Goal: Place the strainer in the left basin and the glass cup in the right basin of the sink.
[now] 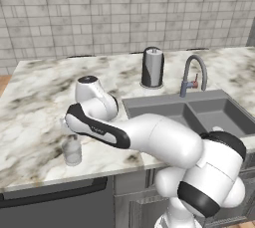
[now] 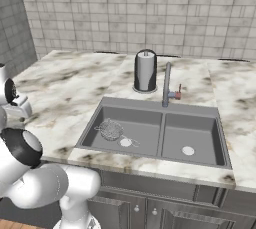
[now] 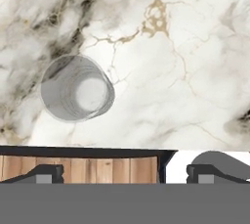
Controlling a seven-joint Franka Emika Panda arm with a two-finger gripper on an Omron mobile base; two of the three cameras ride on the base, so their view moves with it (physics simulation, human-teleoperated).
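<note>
Clear glass cup [image 3: 76, 88] stands upright, round and handleless, on marble counter [image 3: 185, 47].

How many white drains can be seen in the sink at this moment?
2. One drain is in the left basin, just right of the strainer; the other drain is in the right basin. None appears hidden.

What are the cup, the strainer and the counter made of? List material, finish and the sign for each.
Glass cup: seemingly clear glass, glossy; the marble pattern shows through it.
Strainer: probably metal wire mesh, silvery; fine grid with a thin wire handle.
Counter: looks like polished marble or an imitation; white with grey and gold veining.
</note>
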